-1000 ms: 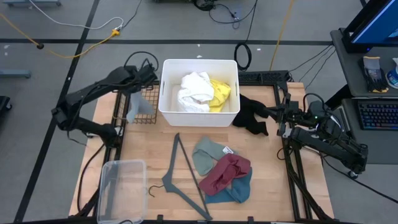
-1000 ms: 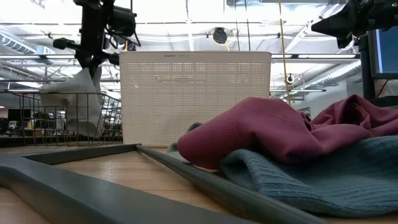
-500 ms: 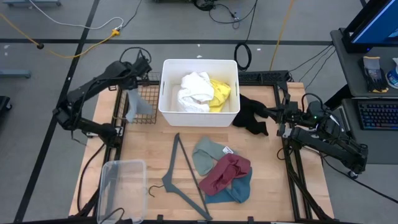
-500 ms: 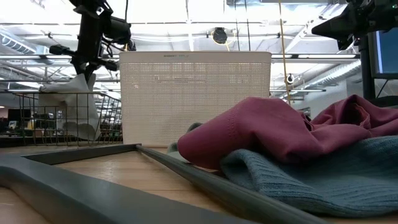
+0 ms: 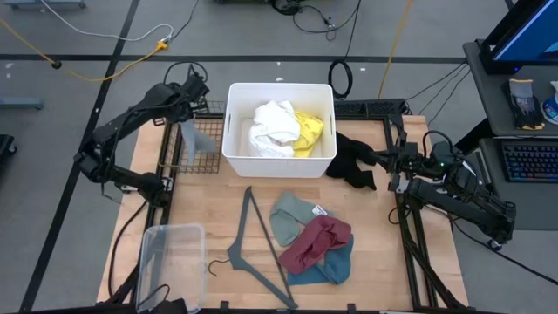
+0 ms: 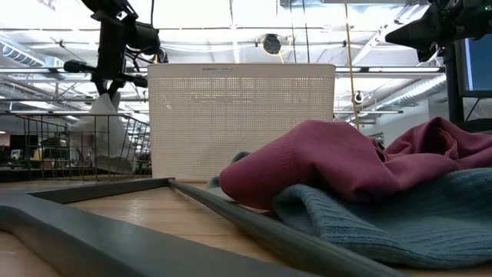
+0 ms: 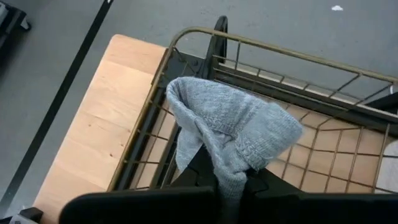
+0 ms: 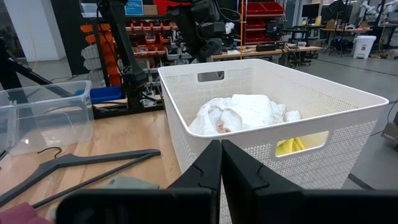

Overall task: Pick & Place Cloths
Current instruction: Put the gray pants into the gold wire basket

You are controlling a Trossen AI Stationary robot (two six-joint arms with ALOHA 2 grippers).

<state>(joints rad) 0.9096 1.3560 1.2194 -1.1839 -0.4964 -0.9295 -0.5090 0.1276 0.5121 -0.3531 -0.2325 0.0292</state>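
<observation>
Left gripper [image 5: 185,120] jaws pinch the soft, light grey cloth [image 5: 189,144] by a fold; it dangles limp over the wire basket [image 5: 207,148] at the worktop's far-left corner. Right gripper [image 5: 377,158], jaws pressed together, waits at the right edge.

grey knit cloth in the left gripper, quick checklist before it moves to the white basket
1. Left gripper shut on the grey knit cloth: ok.
2. Cloth lifted fully out of the wire mesh basket: not ok, its lower end hangs inside it in the low view.
3. White perforated plastic basket has room beside the white cloth and yellow cloth: ok.
4. Right gripper, shut and empty beside the black cloth, out of the path: ok.
5. Cloth free of the wires: cannot tell.
</observation>
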